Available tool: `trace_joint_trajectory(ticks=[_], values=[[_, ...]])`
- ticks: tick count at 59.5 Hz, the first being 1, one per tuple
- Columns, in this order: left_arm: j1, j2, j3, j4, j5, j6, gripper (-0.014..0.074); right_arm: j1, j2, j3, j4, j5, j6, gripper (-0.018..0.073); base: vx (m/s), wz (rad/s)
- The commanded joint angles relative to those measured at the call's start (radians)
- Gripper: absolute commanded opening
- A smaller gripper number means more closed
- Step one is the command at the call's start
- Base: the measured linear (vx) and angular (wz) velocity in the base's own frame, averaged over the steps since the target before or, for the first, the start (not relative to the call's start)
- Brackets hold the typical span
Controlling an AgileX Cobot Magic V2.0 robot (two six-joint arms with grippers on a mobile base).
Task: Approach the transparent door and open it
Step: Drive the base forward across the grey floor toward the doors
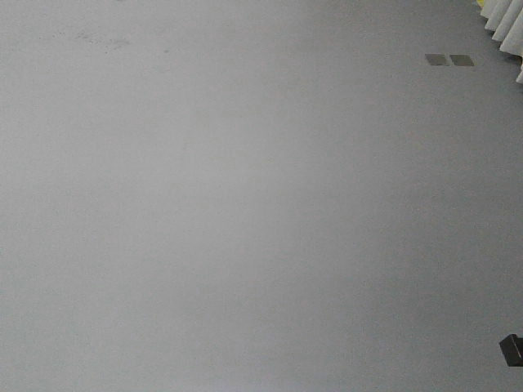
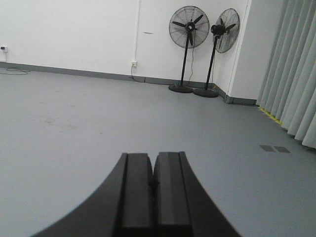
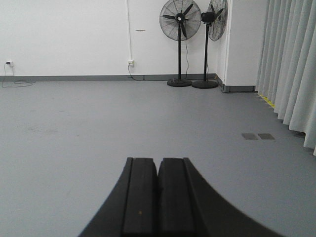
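The floor (image 1: 245, 204) is a plain grey coating, matt and pretty smooth, with a few faint darker scuffs toward the upper left of the front view. The two small floor plates (image 1: 449, 60) at upper right look like dull metal, but I can't be sure. The curtains (image 3: 291, 64) down the right edge are pale cloth with soft pleats and no shine. The wall (image 2: 74, 34) is flat white paint, matt, with a grey skirting strip (image 2: 64, 71) along its bottom. The fans (image 2: 189, 27) at top centre have black wire-metal cages on slim black poles. The left pincer (image 2: 154, 163) and right pincer (image 3: 158, 168) are matt black and plastic-looking, with smooth faces.
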Motion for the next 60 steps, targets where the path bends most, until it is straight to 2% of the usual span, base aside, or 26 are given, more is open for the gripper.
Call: trace_joint_trajectory(ticks=[1, 60], values=[[-0.003, -0.004, 0.02, -0.007, -0.081, -0.001, 0.0003, -0.002, -0.008, 0.012, -0.005, -0.078, -0.008, -0.0008, 0.0, 0.0], [-0.003, -0.004, 0.02, -0.007, -0.081, -0.001, 0.0003, -0.002, -0.008, 0.012, -0.005, -0.078, -0.008, -0.0008, 0.01, 0.0]])
